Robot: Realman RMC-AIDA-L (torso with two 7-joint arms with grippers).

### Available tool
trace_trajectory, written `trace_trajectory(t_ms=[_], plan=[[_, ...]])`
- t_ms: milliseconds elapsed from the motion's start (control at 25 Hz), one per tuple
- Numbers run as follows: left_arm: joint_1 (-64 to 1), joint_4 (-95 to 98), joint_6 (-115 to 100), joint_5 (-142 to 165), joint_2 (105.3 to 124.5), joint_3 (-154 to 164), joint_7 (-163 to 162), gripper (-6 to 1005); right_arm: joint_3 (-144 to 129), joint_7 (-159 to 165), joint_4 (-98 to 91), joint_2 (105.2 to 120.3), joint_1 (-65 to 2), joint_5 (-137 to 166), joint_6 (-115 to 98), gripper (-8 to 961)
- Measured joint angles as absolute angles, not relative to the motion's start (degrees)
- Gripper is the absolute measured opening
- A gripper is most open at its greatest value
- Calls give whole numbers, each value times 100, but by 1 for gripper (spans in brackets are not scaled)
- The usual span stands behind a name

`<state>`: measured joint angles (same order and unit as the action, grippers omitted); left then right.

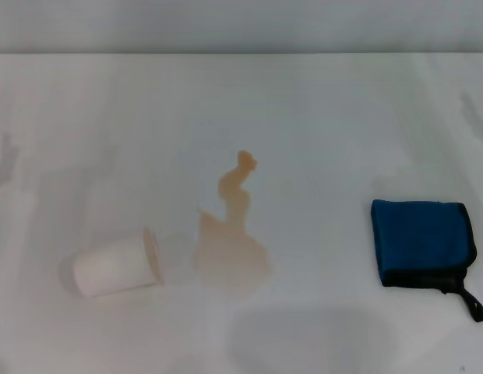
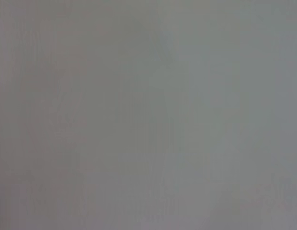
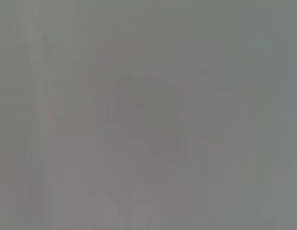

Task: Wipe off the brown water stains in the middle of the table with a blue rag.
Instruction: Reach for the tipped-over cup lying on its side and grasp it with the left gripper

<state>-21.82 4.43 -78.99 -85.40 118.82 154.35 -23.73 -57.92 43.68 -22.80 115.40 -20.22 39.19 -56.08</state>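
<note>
The brown water stains (image 1: 230, 245) lie in the middle of the white table (image 1: 319, 125): a wide tan blob with a thin wavy tail running toward the back. The blue rag (image 1: 419, 241) lies folded flat on the table's right side, with black edging and a short black loop tag at its near right corner. Neither gripper shows in the head view. Both wrist views show only a plain grey surface, with no fingers and no task object.
A white paper cup (image 1: 117, 266) lies on its side just left of the stain, its open mouth toward the stain. Faint grey shadows fall at the table's left and right edges and near the front.
</note>
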Motion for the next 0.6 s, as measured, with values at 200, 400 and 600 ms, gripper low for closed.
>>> trace_trajectory(t_ms=[200,400,600], plan=[[-2184,442,-7902,-8538,11880,15435,-2373,872,-5792,4375,-2231,11540,-2015,3896,-5623,693],[-2183,461,-7902,-8527,11873,15433,-2390,872,-5792,4377,-2224,11540,-1970,3788,-5651,693],[-2321,315,-7816,-8421,11804,15454,-3205,873,-5792,4377,-2223,11540,-1960,3786,-5681,693]])
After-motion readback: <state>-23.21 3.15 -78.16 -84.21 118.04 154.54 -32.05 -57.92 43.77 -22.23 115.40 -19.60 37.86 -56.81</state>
